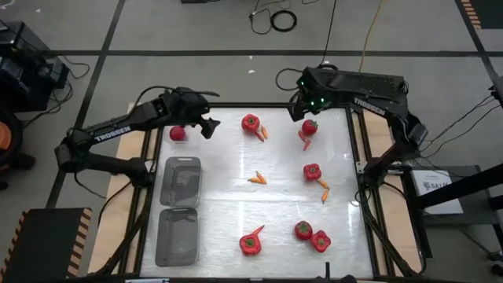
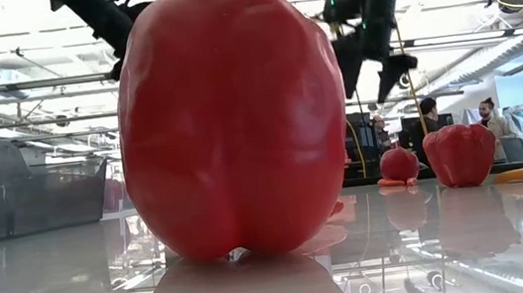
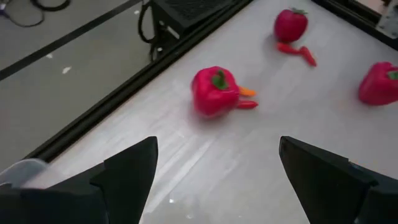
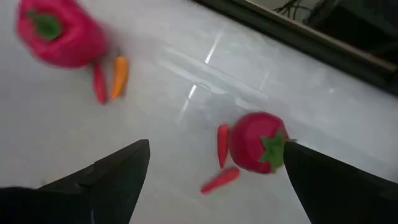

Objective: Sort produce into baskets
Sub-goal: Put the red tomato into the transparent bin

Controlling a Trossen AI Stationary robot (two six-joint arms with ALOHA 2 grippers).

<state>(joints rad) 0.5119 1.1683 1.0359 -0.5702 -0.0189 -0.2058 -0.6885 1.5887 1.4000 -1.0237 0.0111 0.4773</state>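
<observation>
Red peppers and tomatoes lie scattered on the white table, most with thin orange and red chilies beside them. My left gripper (image 1: pixel 209 126) hangs open above the far left, between a tomato (image 1: pixel 178 134) and a bell pepper (image 1: pixel 250 123); its wrist view shows that pepper (image 3: pixel 214 91) ahead of the open fingers (image 3: pixel 217 146). My right gripper (image 1: pixel 302 108) hangs open above the far right, over a tomato (image 1: pixel 310 127) that shows beside one finger (image 4: pixel 258 142) with two red chilies (image 4: pixel 221 162). Two clear baskets (image 1: pixel 181 181) (image 1: pixel 177 234) stand at the left.
More produce lies mid-table and near: a chili pair (image 1: pixel 257 179), a pepper (image 1: pixel 312 171), a pepper at the near edge (image 1: pixel 250 244) that fills the low view (image 2: pixel 233 120), and two red ones at the near right (image 1: pixel 312 236). People stand in the room behind.
</observation>
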